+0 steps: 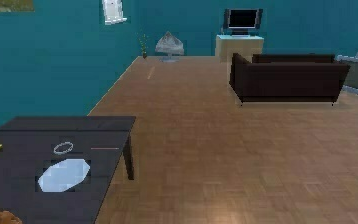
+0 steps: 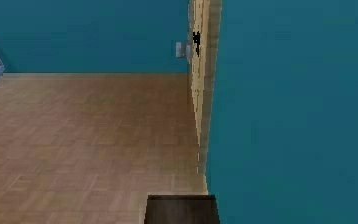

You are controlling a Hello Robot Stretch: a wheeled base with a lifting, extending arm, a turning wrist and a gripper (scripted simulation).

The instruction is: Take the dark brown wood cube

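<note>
Dark brown wood cube shows at the bottom of the arm side view; the gripper's state cannot be told

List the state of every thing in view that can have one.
television, screen dark.
dark brown wood cube, at the bottom of the arm side view; held in the gripper or not cannot be told.
plate, lying flat on the dark table, nothing on it.
sofa, upright on the floor.
door, wooden, seen at a steep angle; open or closed cannot be told.
</note>
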